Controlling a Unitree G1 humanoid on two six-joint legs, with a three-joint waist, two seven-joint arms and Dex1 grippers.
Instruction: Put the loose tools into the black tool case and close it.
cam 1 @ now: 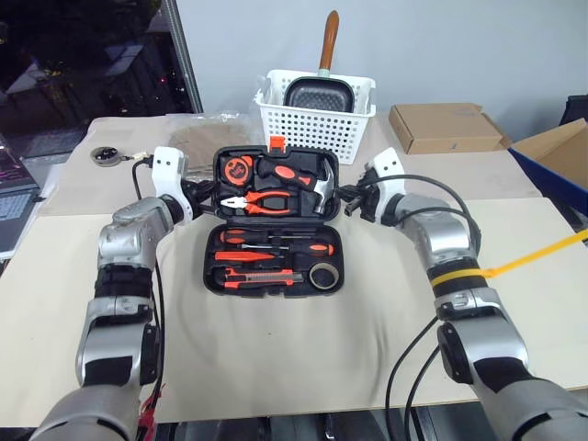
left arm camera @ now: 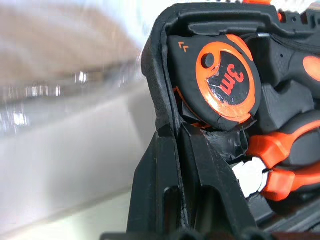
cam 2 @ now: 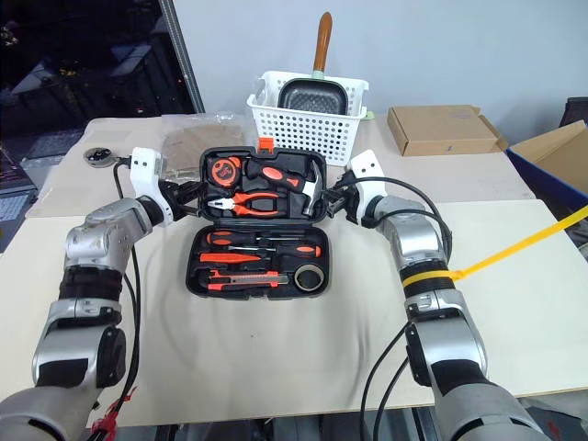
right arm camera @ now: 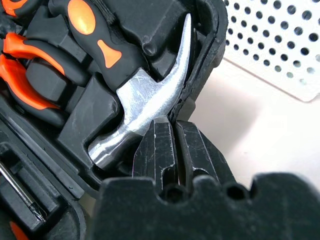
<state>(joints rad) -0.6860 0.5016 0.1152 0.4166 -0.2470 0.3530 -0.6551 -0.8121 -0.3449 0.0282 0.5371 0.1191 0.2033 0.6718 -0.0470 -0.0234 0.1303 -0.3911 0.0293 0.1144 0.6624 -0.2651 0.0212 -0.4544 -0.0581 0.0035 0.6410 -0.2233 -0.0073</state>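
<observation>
Pinching the raised lid of the black tool case (cam 1: pixel 276 220) from both sides, the two grippers sit level and face each other across it. The left gripper (left arm camera: pixel 175 132) has its fingers (left arm camera: pixel 160 170) nearly together on the lid's left rim, beside the orange-and-black tape measure (left arm camera: pixel 225 80) seated in that half. The right gripper (right arm camera: pixel 172 125) has its fingers (right arm camera: pixel 197 150) just as narrow on the lid's right rim, next to the steel head of the hammer (right arm camera: pixel 142 95).

The case lies open in the middle of the bench (cam 1: pixel 276 358), its long axis running left to right. The far half, with a small orange latch (cam 1: pixel 276 142) at its top edge, is tilted up from the bench; it carries the tape measure, the orange-handled pliers (cam 1: pixel 271 202) and the hammer. The near half lies flat and holds the two screwdrivers (cam 1: pixel 276 241), shafts lying left to right, the utility knife (cam 1: pixel 253 277) along the near edge, also left to right, and the tape roll (cam 1: pixel 322 274) in the near right corner.

Just behind the case stands a white perforated basket (cam 1: pixel 312 124) with a dark square pan (cam 1: pixel 317 92) in it, the pan's wooden handle pointing up. A brown cardboard box (cam 1: pixel 446 127) lies further right, and a small round object (cam 1: pixel 107 155) sits near the far left corner of the bench.
</observation>
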